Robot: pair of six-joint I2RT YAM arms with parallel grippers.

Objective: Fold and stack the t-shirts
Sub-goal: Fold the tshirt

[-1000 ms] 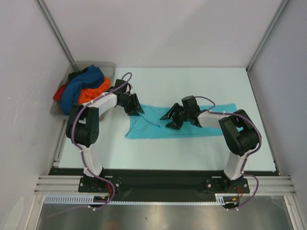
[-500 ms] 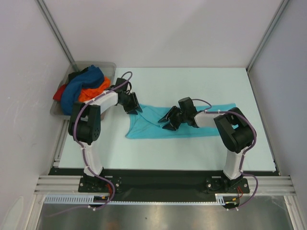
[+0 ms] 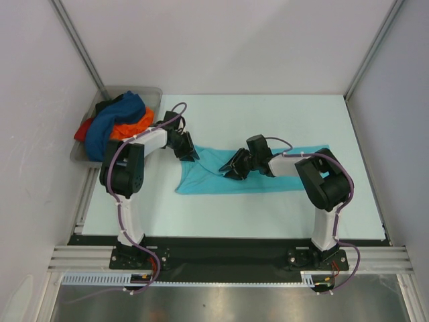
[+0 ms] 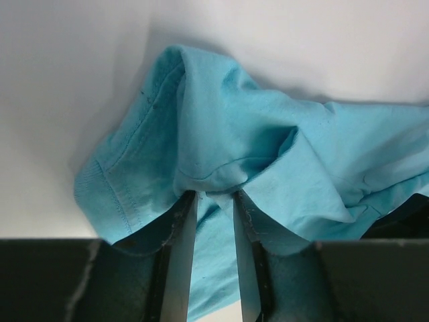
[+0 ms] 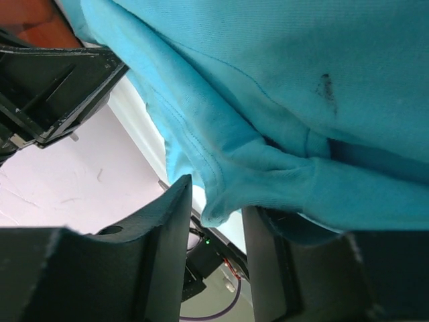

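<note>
plain turquoise t-shirt (image 3: pixel 201 182) bears one small dark smudge (image 5: pixel 325 86).

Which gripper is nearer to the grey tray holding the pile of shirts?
Left. The left gripper is at the turquoise t-shirt end beside the grey tray; the right gripper is over the shirt's middle, farther away.
</note>
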